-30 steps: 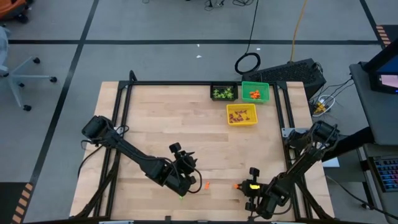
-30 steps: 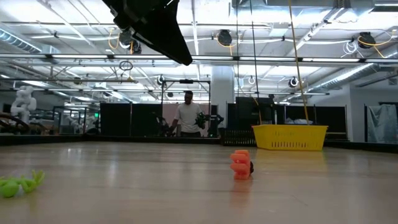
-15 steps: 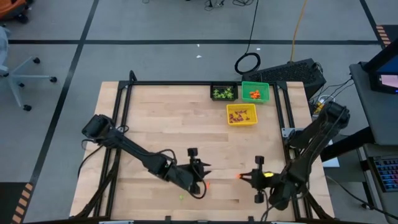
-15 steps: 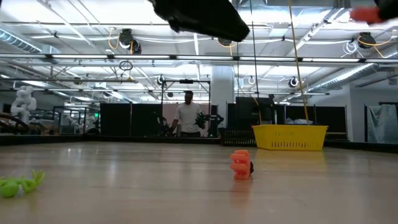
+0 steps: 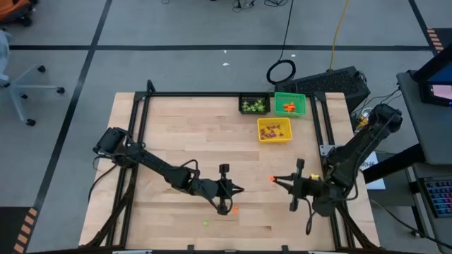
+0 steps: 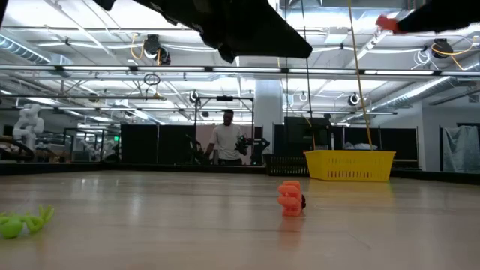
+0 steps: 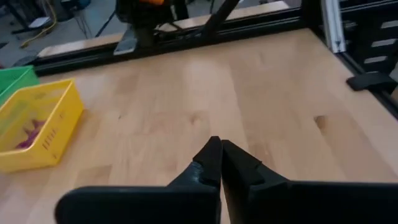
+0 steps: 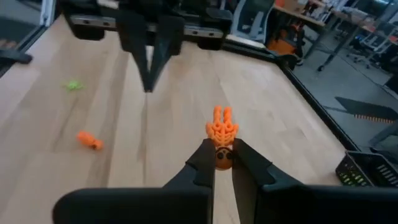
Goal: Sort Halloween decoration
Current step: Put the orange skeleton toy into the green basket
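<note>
- Halloween decoration pieces are split between the bins near the far edge of the counter (image 5: 169, 134) and a few strays near its front edge: an orange trinket (image 5: 234, 209) lies on the wood just beside the left gripper (image 5: 229, 201), and a light-green trinket (image 5: 205, 224) sits closer to the front edge.
- The right gripper (image 5: 277, 180) holds another orange piece (image 8: 221, 134), its fingers (image 8: 202, 163) clamped on the base with the piece's prongs sticking out past the tips.
- Compared with a second ago, the right arm has lifted away from the front edge and swung toward the middle of the counter; the low view shows its orange piece (image 6: 386, 23) carried high above the wood.
- The left gripper has travelled toward the loose orange trinket, and its fingers (image 7: 210, 163) have gone from apart to pressed together with nothing visible between them.
- The loose orange trinket (image 6: 290, 199) is on the wood in the same place as before, so that closing seems to have caught nothing, or it is only a transit posture.
- The green bin (image 5: 289, 104) already holds orange pieces, the black bin (image 5: 254, 105) light-green ones and the yellow bin (image 5: 275, 130) purple ones.
- My reading: the right arm is on its way to the green bin, while the left arm has two pickups outstanding.
</note>
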Motion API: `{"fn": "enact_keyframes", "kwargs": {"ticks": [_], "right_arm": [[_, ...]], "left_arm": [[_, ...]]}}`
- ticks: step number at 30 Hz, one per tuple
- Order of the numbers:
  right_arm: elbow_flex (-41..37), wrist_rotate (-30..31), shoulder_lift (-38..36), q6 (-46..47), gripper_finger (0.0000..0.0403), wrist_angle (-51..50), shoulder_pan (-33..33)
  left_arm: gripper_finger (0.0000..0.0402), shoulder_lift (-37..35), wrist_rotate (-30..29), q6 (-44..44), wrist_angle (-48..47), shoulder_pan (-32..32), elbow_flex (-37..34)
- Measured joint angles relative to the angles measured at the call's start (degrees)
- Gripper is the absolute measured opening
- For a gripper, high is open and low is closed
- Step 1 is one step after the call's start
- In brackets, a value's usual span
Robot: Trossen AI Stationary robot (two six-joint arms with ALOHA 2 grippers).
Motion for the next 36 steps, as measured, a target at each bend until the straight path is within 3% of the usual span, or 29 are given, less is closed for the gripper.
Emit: {"fn": "enact_keyframes", "kwargs": {"ticks": [12, 18, 24, 30, 36], "right_arm": [[-19.8, -11.1, -0.6, -14.5, 0.0013, 44.5, -6.3], [-25.9, -16.7, -0.6, -21.1, 0.0013, 58.7, -8.6], [-28.2, -21.2, -0.6, -24.2, 0.0013, 63.1, -10.1], [-28.3, -21.2, -0.6, -26.1, 0.0013, 63.1, -10.9], [-28.3, -21.1, -0.6, -36.2, 0.0013, 63.1, -11.2]], "left_arm": [[0.0006, -4.2, 0.8, 4.7, 3.8, 0.3, -1.7], [0.0005, -5.2, 3.2, 3.0, 18.1, 2.8, -10.3], [0.0005, -6.1, 4.3, 0.6, 25.8, 3.4, -17.1], [0.0005, -6.1, 4.3, -0.8, 26.7, 3.4, -17.4], [0.0005, -6.1, 4.3, -0.8, 26.7, 3.3, -17.4]]}}
